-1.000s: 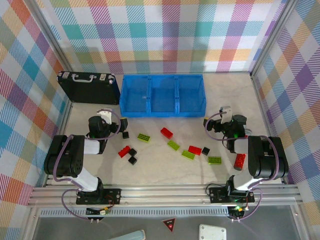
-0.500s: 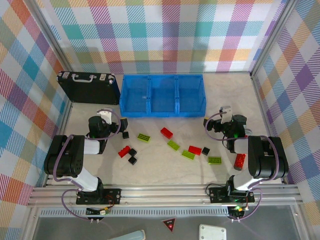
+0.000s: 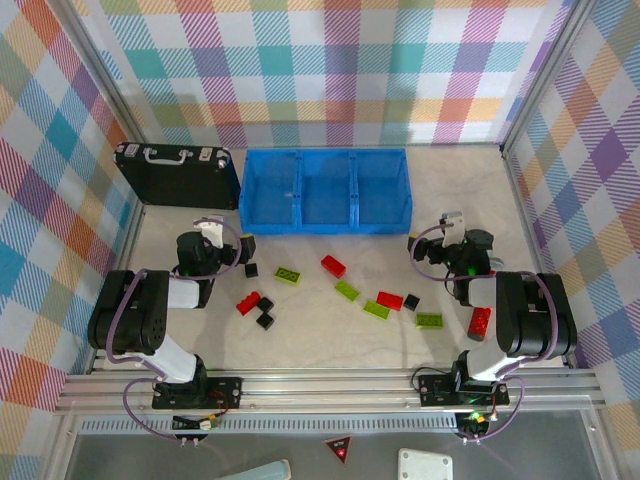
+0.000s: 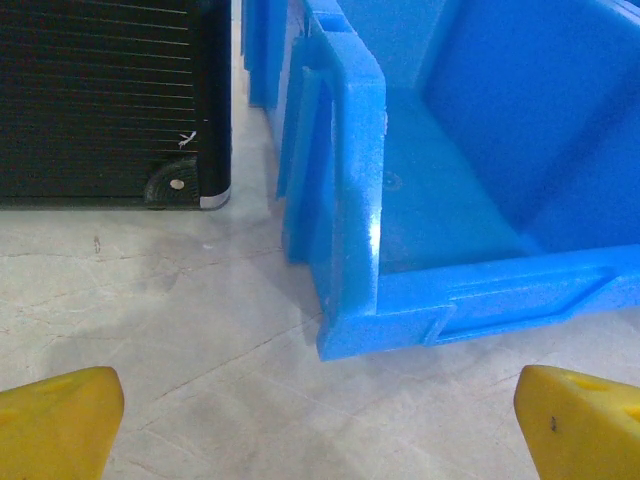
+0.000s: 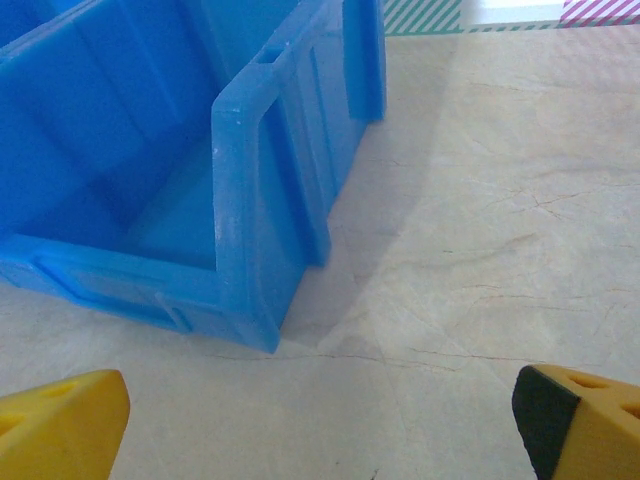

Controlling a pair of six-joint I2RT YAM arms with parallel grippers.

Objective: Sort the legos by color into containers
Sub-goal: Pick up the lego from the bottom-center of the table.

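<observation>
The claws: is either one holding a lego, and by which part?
Nothing is held: left claw and right claw both stand open, empty.

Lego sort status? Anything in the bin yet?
Done: nothing visible; all three compartments of the blue bin look empty from above. In hand: nothing; left gripper and right gripper are open and empty, each facing a front corner of the bin. To do: all of it; red, green and black legos lie loose on the table.
</observation>
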